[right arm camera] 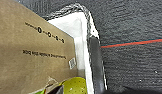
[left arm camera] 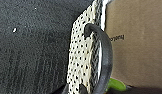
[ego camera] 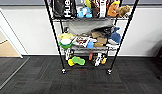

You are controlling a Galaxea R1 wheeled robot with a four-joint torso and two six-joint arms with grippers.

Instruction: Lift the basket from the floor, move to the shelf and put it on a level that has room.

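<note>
basket (left arm camera: pixel 82 57) at both my wrists, box (right arm camera: pixel 27 57) inside, above floor (right arm camera: pixel 132 22) | shelf (ego camera: pixel 89 47) straight ahead | fingers: cannot tell whether clenched | keep basket flat, approach square, aim for a tier with room

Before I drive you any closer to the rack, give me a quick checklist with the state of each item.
1. Cream woven basket at both wrists: ok.
2. Its black loop handle intact: ok.
3. Brown cardboard box seated inside the basket: ok.
4. Fingers closed on the handles: cannot tell.
5. Dark grey carpet free up to the tall black wire shelf: ok.
6. Room on the visible lower tiers: not ok, cluttered; uppermost tier: cannot tell.
</note>
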